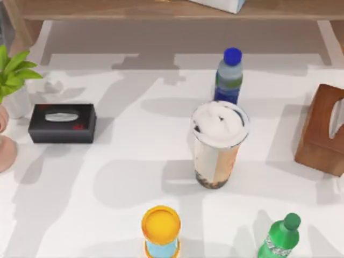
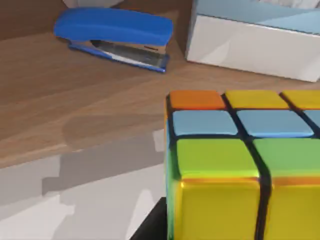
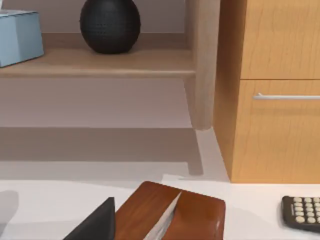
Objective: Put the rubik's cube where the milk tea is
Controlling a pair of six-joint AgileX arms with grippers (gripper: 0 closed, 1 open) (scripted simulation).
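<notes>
The rubik's cube (image 2: pixel 235 165) sits very close in the left wrist view, showing yellow, green, light-blue and orange squares. My left gripper (image 2: pixel 245 232) is shut on it, and one dark finger (image 2: pixel 150 226) lies against the cube's side. The cube hangs in front of a wooden shelf. The milk tea (image 1: pixel 217 145), a tall clear cup with a white foamy top and dark pearls at the bottom, stands upright right of the table's middle. Part of my right gripper (image 3: pixel 95 225) shows as a dark wedge beside a brown wooden tissue box (image 3: pixel 170 212).
Around the milk tea stand a blue-capped bottle (image 1: pixel 229 78) behind, a green bottle (image 1: pixel 279 239) front right and a yellow-lidded light-blue cup (image 1: pixel 161 231) in front. A black tissue box (image 1: pixel 62 122) and a plant (image 1: pixel 13 80) are at left. The wooden tissue box (image 1: pixel 322 129) is at right.
</notes>
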